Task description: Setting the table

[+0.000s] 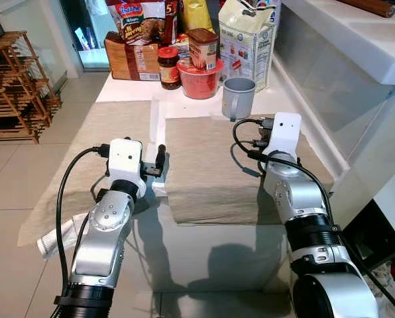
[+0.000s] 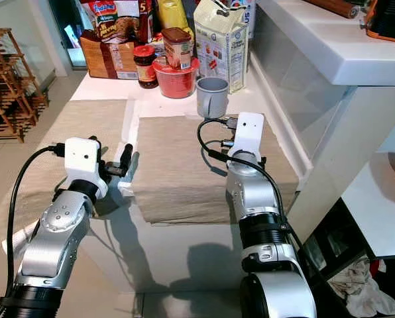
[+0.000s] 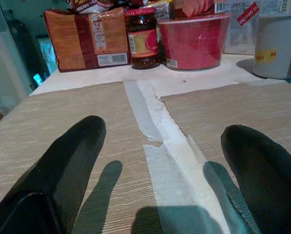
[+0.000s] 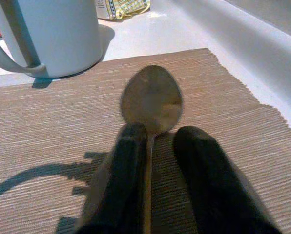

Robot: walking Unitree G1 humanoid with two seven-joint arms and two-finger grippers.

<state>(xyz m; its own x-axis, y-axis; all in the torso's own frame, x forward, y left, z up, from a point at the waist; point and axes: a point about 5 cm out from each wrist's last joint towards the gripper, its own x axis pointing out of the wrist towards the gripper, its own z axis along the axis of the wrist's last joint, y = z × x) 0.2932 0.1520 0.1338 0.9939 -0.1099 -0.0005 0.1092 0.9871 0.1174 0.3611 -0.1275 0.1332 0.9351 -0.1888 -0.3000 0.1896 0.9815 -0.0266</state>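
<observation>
Right wrist view: claw pinching spoon

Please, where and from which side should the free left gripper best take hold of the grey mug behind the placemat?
Probably the handle. The grey mug stands upright, with its handle turned toward the robot, over the far edge of the right placemat. The open left gripper could come from the near side and close across that loop.

White table, two placemats, groceries.
</observation>
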